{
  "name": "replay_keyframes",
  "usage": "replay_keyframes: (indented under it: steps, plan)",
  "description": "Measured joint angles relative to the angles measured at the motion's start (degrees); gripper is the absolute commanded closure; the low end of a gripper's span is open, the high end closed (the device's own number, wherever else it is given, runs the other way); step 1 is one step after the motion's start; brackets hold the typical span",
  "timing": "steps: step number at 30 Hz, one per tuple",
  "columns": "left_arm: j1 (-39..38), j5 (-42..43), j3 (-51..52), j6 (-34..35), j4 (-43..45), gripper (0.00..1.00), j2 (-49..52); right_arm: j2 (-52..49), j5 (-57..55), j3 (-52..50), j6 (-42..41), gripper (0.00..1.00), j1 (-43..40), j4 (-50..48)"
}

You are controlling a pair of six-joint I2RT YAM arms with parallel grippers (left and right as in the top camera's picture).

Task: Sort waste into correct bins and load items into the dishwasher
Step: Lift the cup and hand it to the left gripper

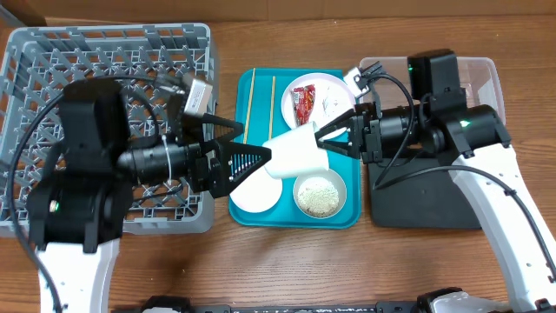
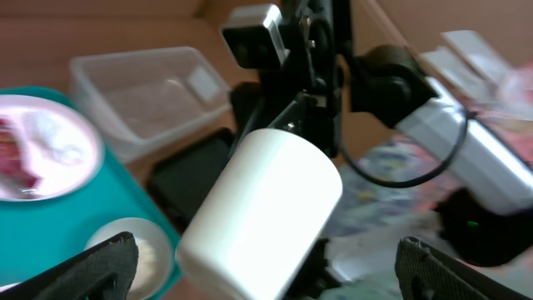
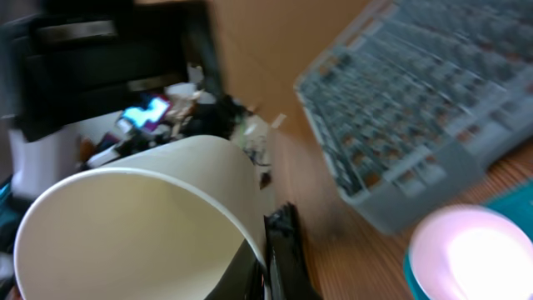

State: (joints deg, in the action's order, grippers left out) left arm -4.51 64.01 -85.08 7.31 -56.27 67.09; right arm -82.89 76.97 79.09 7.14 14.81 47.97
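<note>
Cup, plain smooth white, hangs sideways, mouth facing my right claw that pinches its rim, base toward my wide-spread left claw.

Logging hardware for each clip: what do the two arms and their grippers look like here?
The left arm and right arm share white lower links, black upper housings and looping black cables. The left gripper and right gripper have black triangular fingers, the left's ribbed. Green lights glow on the right arm.
</note>
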Motion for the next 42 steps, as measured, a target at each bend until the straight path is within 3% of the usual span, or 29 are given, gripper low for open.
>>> replay_keyframes:
  steps: [7,13,23,30,34,35,37,38,42]
  plan:
    - [0.0,15.0,0.0,-0.6,-0.1,0.00,7.1,0.0,5.2,0.0,-4.7,0.96,0.7,-11.0]
    - [-1.2,22.3,0.0,-2.1,-1.1,0.00,11.7,0.0,3.3,0.0,-11.0,0.96,1.3,-15.5]
    - [-5.5,23.0,0.0,-4.6,-0.9,0.09,13.8,0.0,-0.2,0.0,-19.5,0.96,1.7,-21.5]
    - [-5.5,21.3,0.0,-4.5,-0.8,0.31,13.8,0.0,-2.6,0.0,-21.4,0.95,4.1,-21.8]
    - [-5.5,20.6,0.0,-4.8,-0.9,0.34,13.8,0.0,-3.0,0.0,-21.9,0.95,4.3,-21.8]
    - [-5.5,20.6,0.0,-4.8,-0.9,0.35,13.8,0.0,-3.1,0.0,-21.9,0.91,4.3,-21.8]
    - [-5.6,20.5,0.0,-4.8,-0.7,0.35,13.8,0.0,-3.4,0.0,-22.3,0.54,4.4,-21.5]
    - [-5.6,20.5,0.0,-4.8,-0.7,0.35,13.8,0.0,-3.5,0.0,-22.2,0.44,4.5,-21.4]
    - [-5.5,20.4,0.0,-4.8,-0.7,0.36,13.9,0.0,-3.8,0.0,-22.3,0.27,4.6,-21.4]
